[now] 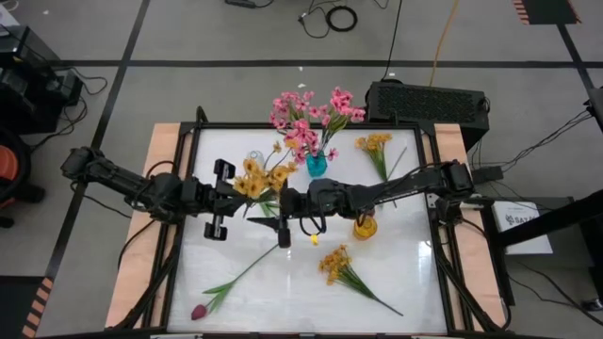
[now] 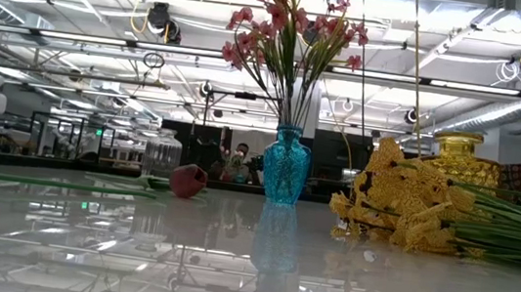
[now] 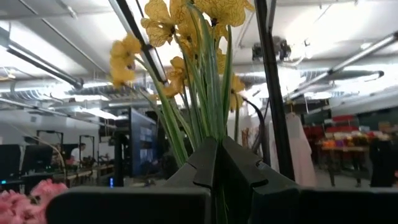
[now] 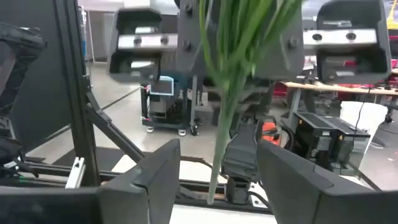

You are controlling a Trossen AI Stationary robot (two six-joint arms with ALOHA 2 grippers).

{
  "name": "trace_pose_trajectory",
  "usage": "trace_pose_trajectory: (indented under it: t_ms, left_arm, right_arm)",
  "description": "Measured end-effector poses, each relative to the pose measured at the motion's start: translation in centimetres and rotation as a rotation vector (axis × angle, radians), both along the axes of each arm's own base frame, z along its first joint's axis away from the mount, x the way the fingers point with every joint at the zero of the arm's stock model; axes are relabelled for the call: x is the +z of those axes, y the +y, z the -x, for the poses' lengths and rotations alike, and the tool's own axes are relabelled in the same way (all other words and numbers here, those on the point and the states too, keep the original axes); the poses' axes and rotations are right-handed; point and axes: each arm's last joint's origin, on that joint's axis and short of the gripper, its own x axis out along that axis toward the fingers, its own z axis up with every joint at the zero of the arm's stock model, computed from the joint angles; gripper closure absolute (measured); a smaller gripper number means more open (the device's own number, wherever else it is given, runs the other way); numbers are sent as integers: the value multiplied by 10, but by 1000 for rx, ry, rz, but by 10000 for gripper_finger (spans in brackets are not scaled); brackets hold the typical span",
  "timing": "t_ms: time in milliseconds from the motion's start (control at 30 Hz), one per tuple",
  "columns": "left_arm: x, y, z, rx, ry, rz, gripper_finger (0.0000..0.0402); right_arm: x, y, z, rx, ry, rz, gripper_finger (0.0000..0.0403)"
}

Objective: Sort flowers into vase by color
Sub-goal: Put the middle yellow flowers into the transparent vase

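Note:
My left gripper (image 3: 217,146) (image 1: 243,193) is shut on a yellow-orange flower spray (image 1: 259,179), held above the table's middle. The blossoms (image 3: 177,37) stand above the fingers. My right gripper (image 4: 217,177) (image 1: 287,202) faces it from the right and is open. Its fingers stand on either side of the spray's lower stems (image 4: 217,155) without touching them. A blue vase (image 2: 285,166) holds the pink flowers (image 2: 288,31). An amber vase (image 1: 365,226) stands right of centre. My left gripper pinches the bundled green stems (image 3: 211,124) of the yellow-orange spray between its two fingers, below the blossoms. The fingers come from the table's left, slanting upward, and lie across the stems. The spray is lifted clear and nearly upright, its stem ends hanging below the fingers (image 4: 233,62).
Two more yellow-orange sprays lie on the table, one at the far right (image 1: 377,151) and one at the near right (image 1: 344,268). A magenta tulip (image 1: 200,311) lies at the near left, its stem running toward the middle. A clear glass jar (image 2: 161,154) stands beside the blue vase.

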Motion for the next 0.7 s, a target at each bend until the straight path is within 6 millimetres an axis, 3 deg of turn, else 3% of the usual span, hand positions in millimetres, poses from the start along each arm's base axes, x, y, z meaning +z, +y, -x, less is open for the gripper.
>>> trace_pose_trajectory:
  t_ms: [300,433,600,700]
  left_arm:
    - [-4,-1,-3,-2,38,-12,382]
    - [-4,-1,-3,-2,38,-13,382]
    - [-4,-1,-3,-2,36,-13,382]
    - [-3,-1,-1,-3,32,-11,382]
  right_arm:
    - [1,0,0,-1,-10,9,216]
    - [3,0,0,-2,-33,20,275]
    - [3,0,0,-4,-31,39,381]
    - [2,0,0,-8,-27,34,389]
